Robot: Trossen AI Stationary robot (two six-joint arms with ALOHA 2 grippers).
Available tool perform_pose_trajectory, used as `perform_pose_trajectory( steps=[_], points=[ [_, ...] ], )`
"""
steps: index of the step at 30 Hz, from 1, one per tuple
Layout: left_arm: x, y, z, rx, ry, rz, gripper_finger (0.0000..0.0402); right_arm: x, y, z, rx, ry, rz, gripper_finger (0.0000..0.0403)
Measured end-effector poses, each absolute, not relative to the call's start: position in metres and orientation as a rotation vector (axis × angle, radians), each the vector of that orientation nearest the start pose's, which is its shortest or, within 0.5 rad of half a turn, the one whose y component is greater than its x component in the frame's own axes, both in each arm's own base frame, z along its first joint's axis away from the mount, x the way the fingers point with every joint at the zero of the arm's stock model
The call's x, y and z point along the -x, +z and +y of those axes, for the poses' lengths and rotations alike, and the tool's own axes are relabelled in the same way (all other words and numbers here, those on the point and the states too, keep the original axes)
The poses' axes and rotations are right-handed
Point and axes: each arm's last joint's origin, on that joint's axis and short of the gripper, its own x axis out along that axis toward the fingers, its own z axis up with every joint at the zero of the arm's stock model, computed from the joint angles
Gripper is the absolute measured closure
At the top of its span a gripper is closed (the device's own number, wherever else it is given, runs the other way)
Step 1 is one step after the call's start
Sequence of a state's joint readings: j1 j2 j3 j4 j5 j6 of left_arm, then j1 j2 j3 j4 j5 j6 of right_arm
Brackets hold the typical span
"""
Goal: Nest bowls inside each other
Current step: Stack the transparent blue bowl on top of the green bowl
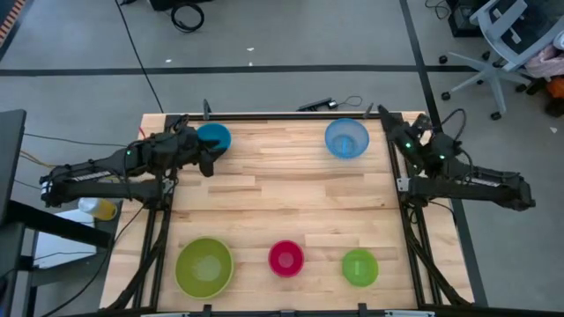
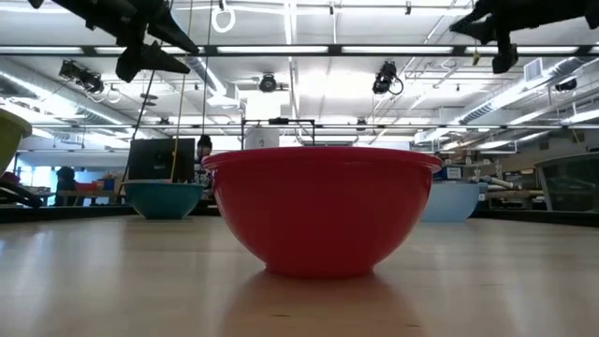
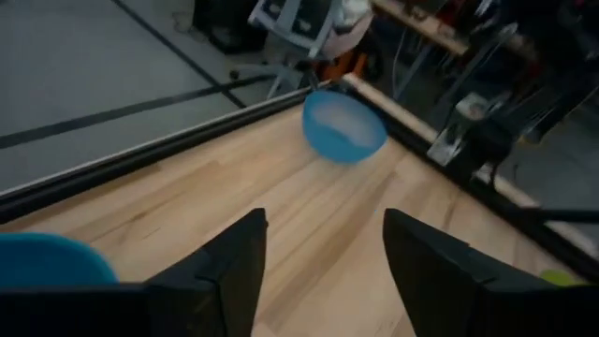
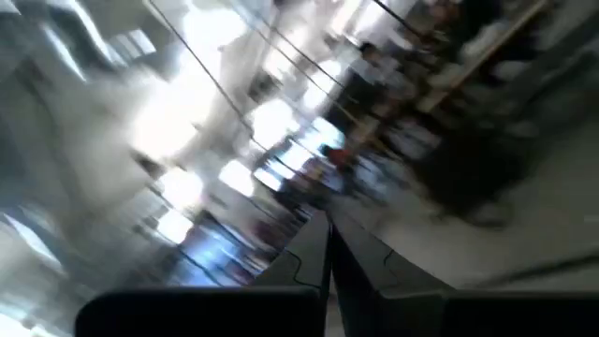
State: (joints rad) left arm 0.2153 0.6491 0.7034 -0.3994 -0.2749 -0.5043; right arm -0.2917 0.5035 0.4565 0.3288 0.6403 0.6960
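Note:
Five bowls stand upright on their bases on the wooden table. The bright blue bowl is at the far left, the pale blue bowl at the far right. Along the near edge stand the yellow-green bowl, the magenta-red bowl and the small green bowl. My left gripper hovers open just beside the bright blue bowl, raised above the table, with nothing between its fingers. My right gripper is shut and empty, raised at the table's far right corner, right of the pale blue bowl.
Black rails frame the table, whose middle is bare wood. In the low view the magenta-red bowl fills the foreground, and both grippers hang high at the top. Cables and an office chair lie on the floor beyond.

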Motion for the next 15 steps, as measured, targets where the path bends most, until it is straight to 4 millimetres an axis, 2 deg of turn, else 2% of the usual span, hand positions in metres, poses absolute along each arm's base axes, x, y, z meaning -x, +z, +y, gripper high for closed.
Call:
perform_pose_trajectory(
  steps=[2,5,8,11,15],
  points=[
    [-0.136,0.303,0.038,0.476,0.567,0.243,0.0174,-0.121,0.294,-0.06,-0.708,-0.897,-0.409,0.0378],
    [-0.138,0.296,0.039,0.475,0.582,0.286,0.0173,-0.128,0.269,-0.073,-0.835,-1.096,-0.047,0.0371],
    [-0.141,0.29,0.041,0.475,0.601,0.333,0.0173,-0.133,0.251,-0.087,-0.857,-1.236,0.285,0.0352],
    [-0.146,0.287,0.043,0.476,0.609,0.357,0.0173,-0.139,0.243,-0.105,-0.824,-1.345,0.475,0.0322],
    [-0.153,0.281,0.045,0.475,0.618,0.399,0.0173,-0.146,0.229,-0.135,-0.856,-1.384,0.678,0.0269]
  ],
)
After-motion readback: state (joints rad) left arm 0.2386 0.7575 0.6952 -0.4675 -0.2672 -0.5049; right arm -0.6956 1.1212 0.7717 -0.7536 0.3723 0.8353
